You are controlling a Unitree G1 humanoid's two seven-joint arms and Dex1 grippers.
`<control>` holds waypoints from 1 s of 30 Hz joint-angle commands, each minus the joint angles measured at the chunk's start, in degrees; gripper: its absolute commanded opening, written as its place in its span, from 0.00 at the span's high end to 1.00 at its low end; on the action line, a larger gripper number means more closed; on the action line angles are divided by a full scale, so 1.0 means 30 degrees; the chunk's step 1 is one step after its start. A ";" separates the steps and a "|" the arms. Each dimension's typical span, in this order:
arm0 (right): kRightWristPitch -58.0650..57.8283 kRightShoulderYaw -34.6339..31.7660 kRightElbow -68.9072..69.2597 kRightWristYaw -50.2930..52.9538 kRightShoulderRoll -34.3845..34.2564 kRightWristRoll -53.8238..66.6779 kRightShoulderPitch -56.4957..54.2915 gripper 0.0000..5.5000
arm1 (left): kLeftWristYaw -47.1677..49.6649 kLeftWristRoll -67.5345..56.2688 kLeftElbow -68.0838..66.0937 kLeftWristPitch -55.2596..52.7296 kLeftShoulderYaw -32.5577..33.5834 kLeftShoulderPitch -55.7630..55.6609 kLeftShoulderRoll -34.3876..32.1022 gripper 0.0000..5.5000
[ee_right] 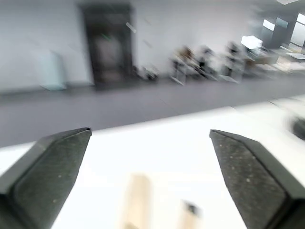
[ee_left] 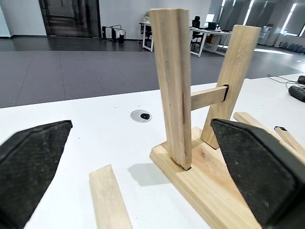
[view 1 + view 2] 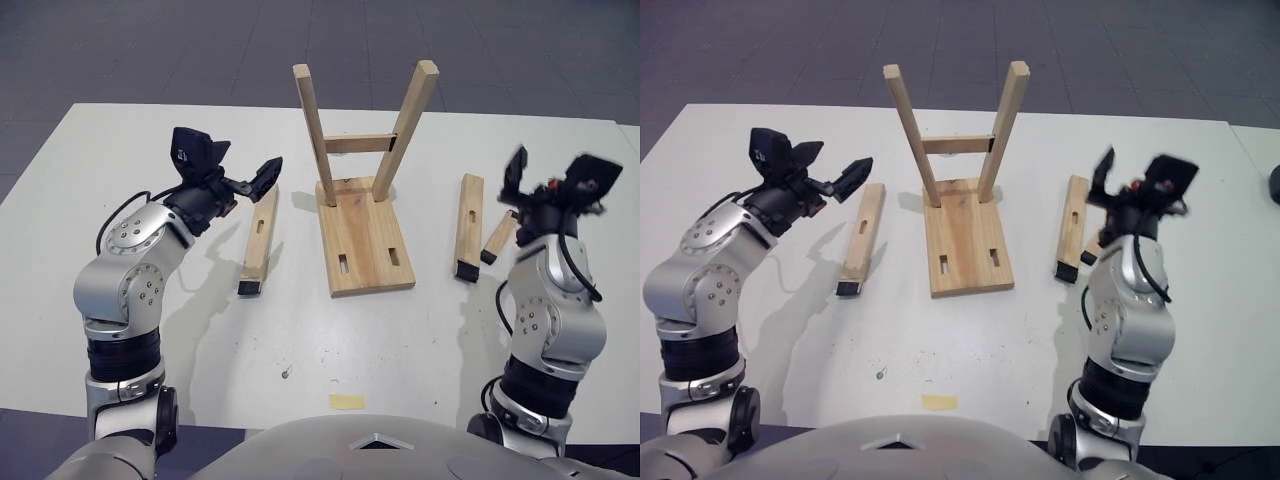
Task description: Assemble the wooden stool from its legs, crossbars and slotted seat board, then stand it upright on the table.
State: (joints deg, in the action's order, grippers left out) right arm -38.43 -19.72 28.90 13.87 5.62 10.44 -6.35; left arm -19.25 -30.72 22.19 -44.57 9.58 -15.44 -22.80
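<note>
While the stool is only half built, I'm working outward from my side of the slotted seat board (image 3: 365, 240). It lies flat on the white table (image 3: 120, 130) with its underside up, so legs can be dropped into it from above. Nearest me, short of the board's near edge, sits a small yellow scrap of tape (image 3: 347, 401).

To the board's left, the left gripper (image 3: 236, 168) hovers with its fingers spread wide and nothing between them. It is well above the far end of a loose leg (image 3: 260, 240) lying alongside the board, and I judge it is placed there to come down on that leg.

To the board's right, the right gripper (image 3: 553, 182) is likewise splayed and carries nothing. It sits farther out from the board than a second loose leg (image 3: 469, 238) and a short crossbar (image 3: 498, 237), which rests just beside that leg on the side away from the board. Both loose legs lie roughly parallel to the board's long edges, near the sockets I expect them to fill, which should keep each reach short.

As for what holds what, the board's 2 near slots (image 3: 343, 263) have nothing in them. At its far end 2 seated legs (image 3: 313, 130) stand upright, leaning slightly apart, tied by 1 fitted crossbar (image 3: 358, 144). Beyond the board's far end, the left wrist view picks up a round cable grommet (image 2: 141, 115) in the tabletop.

My judgement is that 2 legs and 1 crossbar remain to be fitted before the stool is turned upright.
</note>
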 commanded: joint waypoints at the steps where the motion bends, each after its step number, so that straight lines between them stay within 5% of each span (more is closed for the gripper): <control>1: -0.1643 -0.1151 -0.1739 0.1605 -0.1725 0.0166 0.0074 0.04 | 0.0241 -0.0224 -0.0119 -0.0475 -0.0314 0.0121 0.0514 0.02; 13: -0.4601 -0.1752 -0.4828 0.1862 -0.1936 0.0075 -0.0522 0.03 | 0.0774 0.0062 -0.0374 -0.0572 -0.0585 0.0242 0.0822 0.02; 30: -0.5342 -0.1706 -0.5599 0.1007 -0.1676 -0.0106 0.0545 0.49 | 0.0817 0.0376 -0.0705 -0.0266 -0.1022 0.0052 0.0806 0.02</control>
State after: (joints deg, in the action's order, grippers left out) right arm -52.61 -24.75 14.71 17.87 1.25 10.07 -7.06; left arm -16.72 -30.65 20.66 -45.63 7.39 -14.55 -20.34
